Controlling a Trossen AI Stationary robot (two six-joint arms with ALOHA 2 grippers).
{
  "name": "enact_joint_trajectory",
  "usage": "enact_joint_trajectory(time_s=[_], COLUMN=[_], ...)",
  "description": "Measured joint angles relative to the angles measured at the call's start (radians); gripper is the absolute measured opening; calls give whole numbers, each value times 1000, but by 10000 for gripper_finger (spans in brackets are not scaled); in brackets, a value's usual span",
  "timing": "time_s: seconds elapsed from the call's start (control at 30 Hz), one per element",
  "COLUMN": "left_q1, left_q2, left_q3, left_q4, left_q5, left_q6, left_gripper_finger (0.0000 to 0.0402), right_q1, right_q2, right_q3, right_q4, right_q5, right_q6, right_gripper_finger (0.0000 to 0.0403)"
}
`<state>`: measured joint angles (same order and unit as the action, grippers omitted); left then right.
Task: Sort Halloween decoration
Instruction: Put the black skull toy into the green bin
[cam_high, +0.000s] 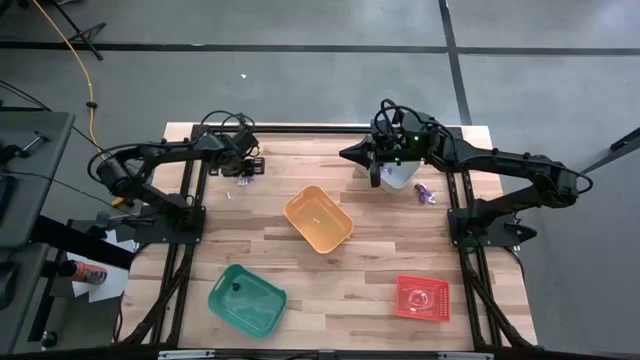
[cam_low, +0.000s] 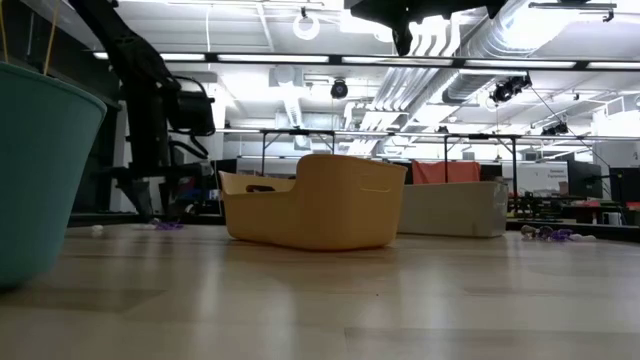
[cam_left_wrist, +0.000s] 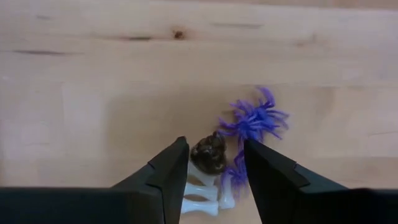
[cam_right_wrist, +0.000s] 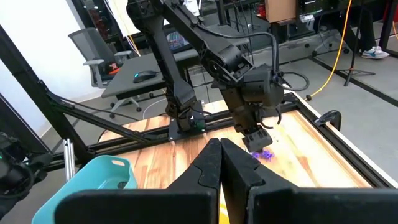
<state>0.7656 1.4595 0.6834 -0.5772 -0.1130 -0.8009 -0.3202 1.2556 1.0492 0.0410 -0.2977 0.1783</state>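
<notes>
Left gripper (cam_left_wrist: 214, 163) open astride black trinket (cam_left_wrist: 209, 155), purple spider (cam_left_wrist: 254, 120) beside

The white bone-shaped trinket (cam_left_wrist: 202, 198) is partly hidden between the left gripper's (cam_left_wrist: 214, 163) dark fingers. What the small dark trinket (cam_left_wrist: 209, 155) beside it is cannot be made out. The green bin (cam_low: 40, 170) is cut off by the low view's edge

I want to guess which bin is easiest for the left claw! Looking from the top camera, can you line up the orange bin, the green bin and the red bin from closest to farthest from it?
From the left gripper, at the table's far left edge:
1. Orange bin, mid-table.
2. Green bin, near edge, left side.
3. Red bin, near edge, right side.
</notes>
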Motion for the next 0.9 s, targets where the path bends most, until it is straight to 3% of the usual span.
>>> enact_joint_trajectory(time_s=[0.4,0.57,0.73,0.9], left_q1=[-1,-1,0,0], left_q2=[44,44,23,-29], left_q3=[3,2,-1,-2], left_q4=[1,-1,-1,-10], left_q5=[-1,-6,-8,-24], left_q6=[-9,-9,-9,-9], left_gripper_finger=[117,88,56,53], right_q1=[0,0,0,0], right_q2=[0,0,0,0], right_q3=[0,0,0,0], right_q4=[0,0,0,0], right_q5=[0,0,0,0], right_q6=[4,4,4,4], right_gripper_finger=[0,0,0,0])
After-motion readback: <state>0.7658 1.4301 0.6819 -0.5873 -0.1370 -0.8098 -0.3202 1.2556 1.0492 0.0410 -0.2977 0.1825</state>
